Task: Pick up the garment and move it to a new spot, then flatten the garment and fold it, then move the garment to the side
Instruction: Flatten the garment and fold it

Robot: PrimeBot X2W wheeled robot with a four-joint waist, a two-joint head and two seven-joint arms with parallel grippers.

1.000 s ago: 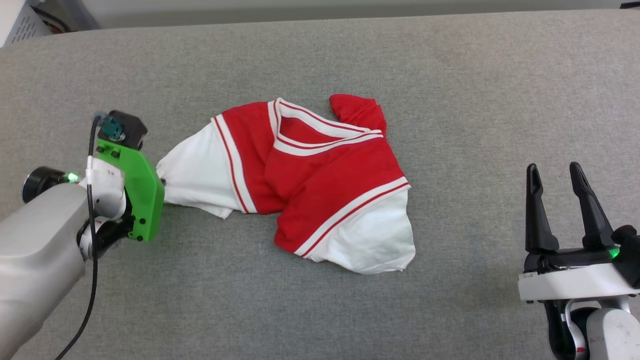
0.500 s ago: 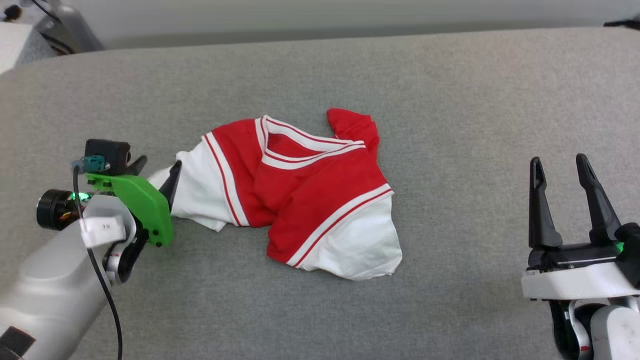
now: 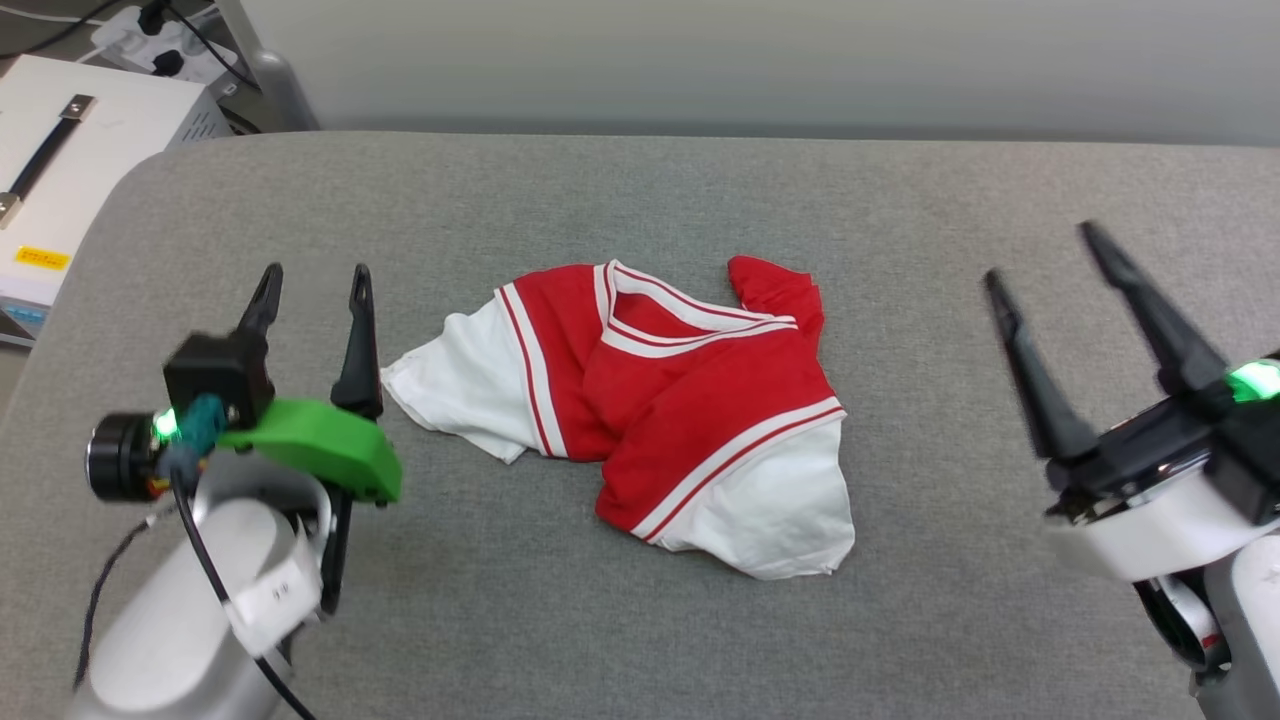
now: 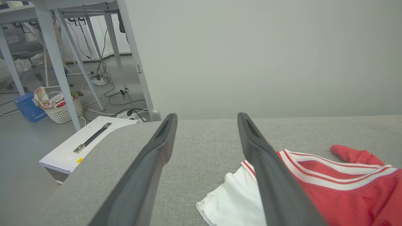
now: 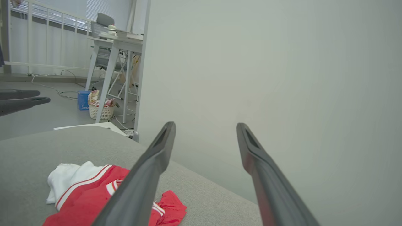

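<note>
The garment [image 3: 690, 400] lies crumpled mid-counter [image 3: 640, 190], the left claw [image 3: 316, 272] spread wide and empty just beside its white sleeve, seemingly not touching, the blurred right claw [image 3: 1039, 252] equally wide, empty, well apart.

One garment [image 3: 680, 400] on one grey tabletop [image 3: 640, 200]. Two pincers: one left pincer [image 3: 315, 275], one right pincer [image 3: 1040, 250]. Beyond the tabletop's far left corner: one white case [image 3: 90, 150], one basket [image 4: 64, 111], one blue box [image 4: 29, 110].
</note>
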